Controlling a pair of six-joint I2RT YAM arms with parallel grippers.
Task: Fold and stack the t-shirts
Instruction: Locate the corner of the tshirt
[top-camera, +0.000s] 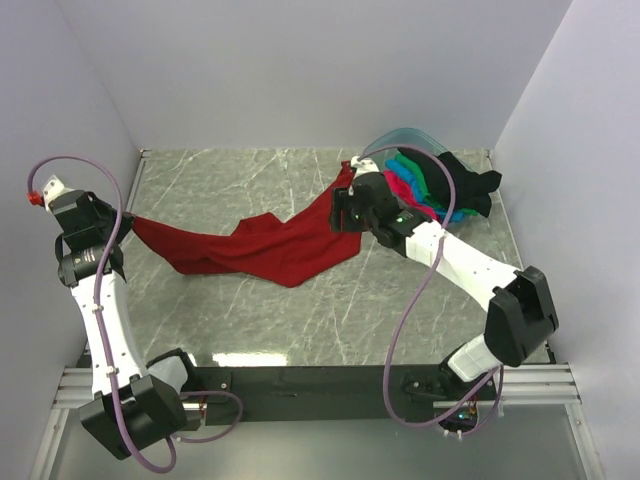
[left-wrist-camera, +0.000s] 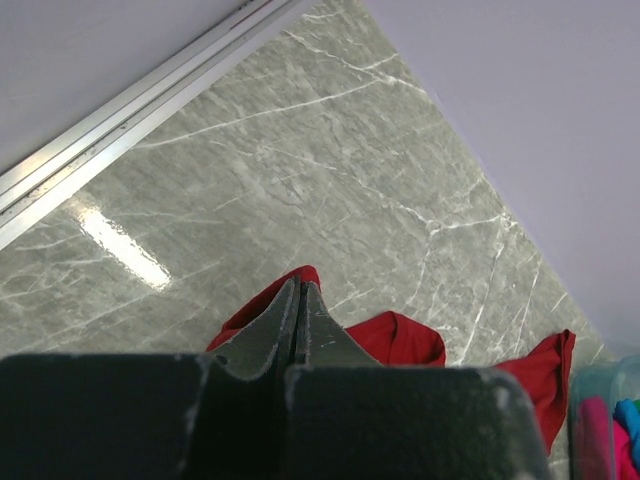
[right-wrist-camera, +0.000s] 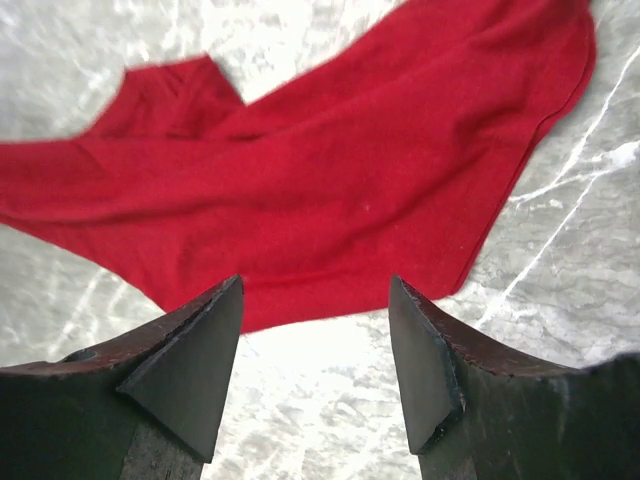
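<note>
Closest overhead stood the arm bases (top-camera: 150, 405); beyond them the dark red t-shirt (top-camera: 270, 245) lay stretched across the table (top-camera: 250, 180), its left corner held up at the left gripper (top-camera: 122, 222), probably to pull it flat. Left wrist: jaws pressed together, pinching red cloth. Right wrist: the right gripper (right-wrist-camera: 315, 360) hovered spread above the shirt, holding nothing.

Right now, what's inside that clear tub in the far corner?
Crumpled shirts fill the tub: a green shirt, a hot pink shirt, a bright blue shirt, and a black shirt draped over its rim. Anything beneath them, and the tub's floor, is covered.
</note>
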